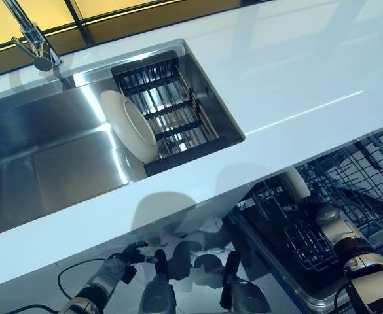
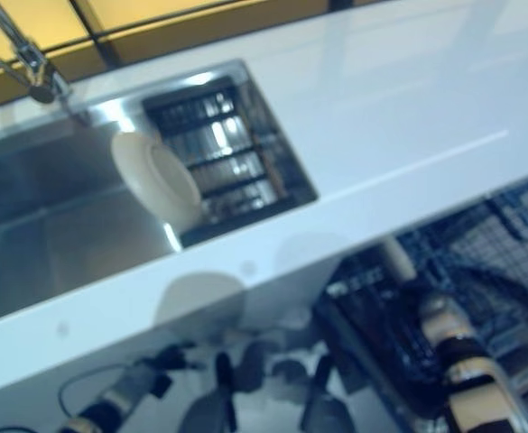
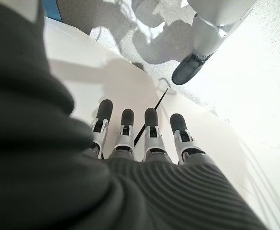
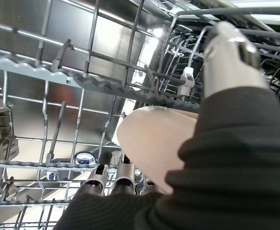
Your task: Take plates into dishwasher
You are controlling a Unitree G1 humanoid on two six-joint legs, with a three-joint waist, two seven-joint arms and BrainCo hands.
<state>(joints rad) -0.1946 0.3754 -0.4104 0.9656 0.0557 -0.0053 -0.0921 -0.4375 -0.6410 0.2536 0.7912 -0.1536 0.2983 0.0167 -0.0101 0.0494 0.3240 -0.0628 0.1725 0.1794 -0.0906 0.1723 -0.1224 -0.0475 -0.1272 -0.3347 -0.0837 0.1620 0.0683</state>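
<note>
A wide white countertop (image 1: pixel 296 72) runs across the scene, and a rectangular stainless-steel sink (image 1: pixel 54 163) is set into its left part, with a chrome tap (image 1: pixel 31 36) rising at the sink's far left edge. In the right end of the sink sits a black wire draining basket (image 1: pixel 171 111), and one round cream-white plate (image 1: pixel 129 125) stands on its edge there, tilted and leaning against the basket's left side. Below the countertop's near edge, on the right, the open dishwasher shows its dark grey wire rack (image 1: pixel 348 176) pulled out over a steel-lined tub. The robot's right hand (image 4: pixel 226 72) is down inside that rack, and it is open around a second cream-white plate (image 4: pixel 154 139): in the right wrist view the plate lies across the palm, with the dark-tipped fingers (image 4: pixel 113 175) on one side of it and the thumb on the other, spread wide, so the hand is not gripping the plate. The plate is in the rack, among its wires and upright grey tines (image 4: pixel 72 81); whether it touches any of them cannot be told. From the head views only the plate's pale rim (image 1: pixel 296 183) shows beyond the right wrist. The robot's left hand (image 3: pixel 140 132) hangs low at the near left, below the countertop, well apart from the sink and the dishwasher; its fingers are straight, side by side, and hold nothing.
</note>
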